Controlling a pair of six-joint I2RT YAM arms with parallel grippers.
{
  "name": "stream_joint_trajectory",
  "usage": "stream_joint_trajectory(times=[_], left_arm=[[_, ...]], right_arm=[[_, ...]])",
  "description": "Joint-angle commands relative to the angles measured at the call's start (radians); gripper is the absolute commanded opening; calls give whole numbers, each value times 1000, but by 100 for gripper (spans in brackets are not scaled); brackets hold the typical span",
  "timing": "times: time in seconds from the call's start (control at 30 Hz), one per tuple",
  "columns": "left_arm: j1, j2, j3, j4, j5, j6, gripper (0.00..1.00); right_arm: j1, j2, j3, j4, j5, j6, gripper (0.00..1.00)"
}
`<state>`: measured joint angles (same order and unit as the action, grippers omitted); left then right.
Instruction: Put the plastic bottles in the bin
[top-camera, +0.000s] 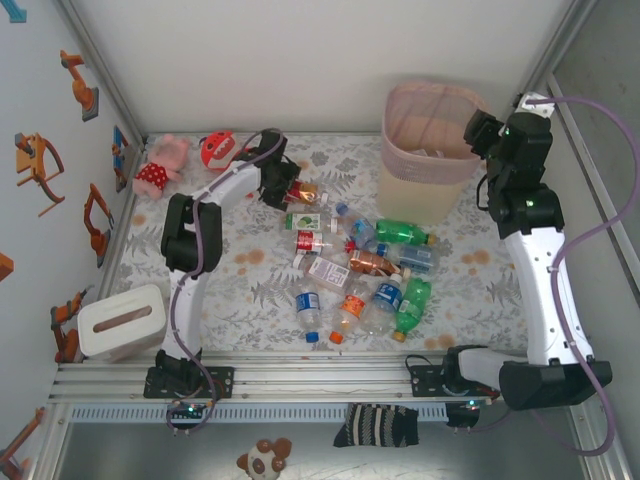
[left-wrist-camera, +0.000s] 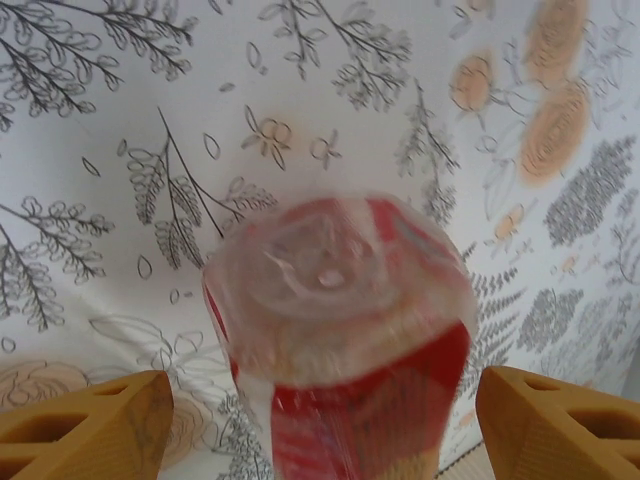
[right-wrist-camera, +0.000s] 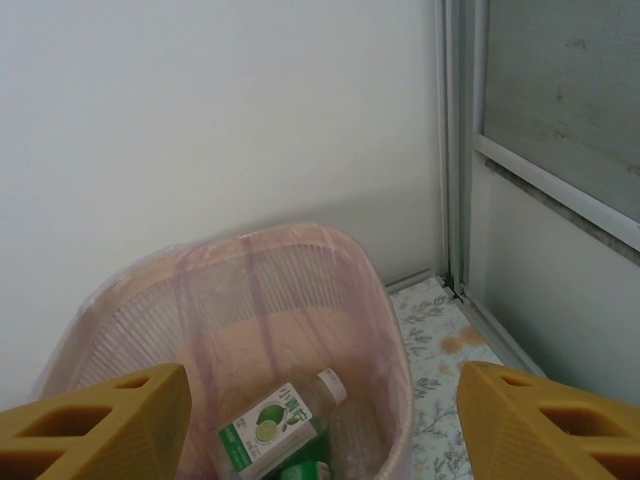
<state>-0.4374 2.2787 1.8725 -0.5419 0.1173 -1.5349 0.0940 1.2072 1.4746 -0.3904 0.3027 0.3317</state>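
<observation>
Plastic bottles (top-camera: 365, 265) are mostly lying loose on the floral tablecloth (top-camera: 250, 290), bunched mid-table between the two arms and just in front of the bin (top-camera: 420, 195). We count two green ones, one near the bin's base (top-camera: 400, 232) and one at the near edge of the pile (top-camera: 412, 305), plus a blue-label bottle (top-camera: 308, 305) and a red-label one (top-camera: 312, 241). Bin stands upright at the far right, pink mesh top and cream body. From the right wrist we see into it (right-wrist-camera: 300, 290): at least one clear bottle with a green lime label (right-wrist-camera: 275, 425) lies at the bottom. Right gripper (top-camera: 478, 128) hangs at the bin's right rim, looking into it; its fingers (right-wrist-camera: 110, 420) are partly open (right-wrist-camera: 322, 385) with nothing between them. Left gripper (top-camera: 283, 188) is over the far side of the pile, straddling a red-labelled bottle (top-camera: 303, 190). In the left wrist view that bottle (left-wrist-camera: 340, 300) points base-first at the camera and is blurred; the jaws (left-wrist-camera: 325, 385) stand apart, with a clear gap to the left finger (left-wrist-camera: 100, 420). The right finger sits just beside the bottle, and we can't confirm contact there. We read no grip on the bottle. Two plush toys, pink (top-camera: 160, 165) and red (top-camera: 218, 148), sit in the far left corner, well apart from the pile.
</observation>
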Motion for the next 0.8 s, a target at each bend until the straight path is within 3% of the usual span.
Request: stream_joint_trajectory(times=[0.0,0.5,0.77], left_arm=[[18,40,52,-18,31,-82,78],[36,83,63,12,59,-139,60],[47,-19,-11,107,47,-101,55]], right_arm=[[-2,-28,-9,-12,28,-27,70],[-3,-67,-33,-33,38,-28,70],[-2,-87,-28,-41,19,-13,70]])
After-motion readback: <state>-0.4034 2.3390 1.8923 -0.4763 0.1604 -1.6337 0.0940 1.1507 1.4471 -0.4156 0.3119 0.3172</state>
